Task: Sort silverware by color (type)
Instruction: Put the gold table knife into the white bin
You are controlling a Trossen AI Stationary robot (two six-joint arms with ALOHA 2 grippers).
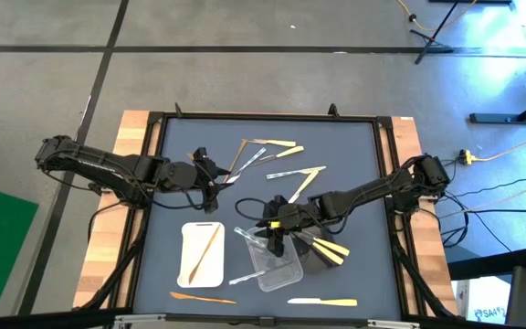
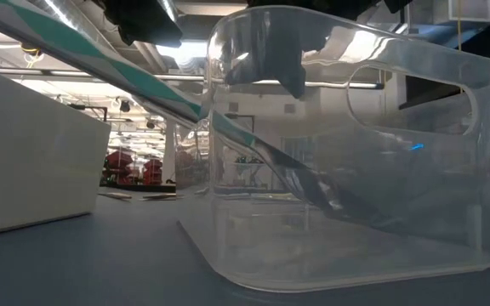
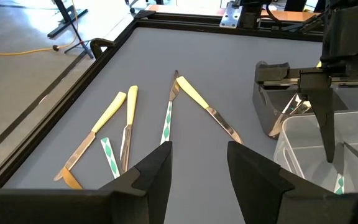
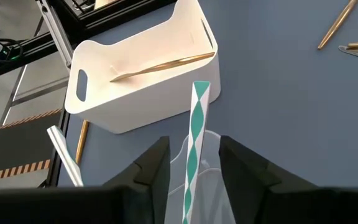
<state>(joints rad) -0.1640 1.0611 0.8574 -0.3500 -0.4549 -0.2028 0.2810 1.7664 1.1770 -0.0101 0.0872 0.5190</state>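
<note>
The right pincer (image 1: 275, 239) hangs over the far-left corner of the clear rectangular plastic tray (image 1: 286, 268), which stands at the middle of the dark grey tabletop (image 1: 354, 164); its two dark fingers (image 4: 151, 163) stand apart, and between them in the right wrist view runs a thin clear-handled utensil with a green-and-white patterned stripe (image 4: 193, 146), leaning out over the tray's rim (whether the fingers touch it I cannot tell). Just to the left of the clear tray sits the white rectangular plastic tray (image 1: 188, 260) with a single brown wooden utensil (image 1: 207, 249) lying slantwise inside it. Right of the clear tray is the black tray (image 1: 321, 266), where pale yellow-handled utensils (image 1: 329, 252) stick out over its edge. The left pincer (image 1: 215, 178) hovers over the tabletop's left part, beyond the white tray, its fingers (image 3: 152, 176) partly open and empty. Ahead of it, loose on the tabletop, lies a scatter of cream-handled knives (image 3: 112, 110) and striped clear utensils (image 3: 166, 121) mixed together. Along the near edge lie another brown wooden utensil (image 1: 199, 297) on the left and a cream-and-clear knife (image 1: 322, 301) on the right, well apart.
</note>
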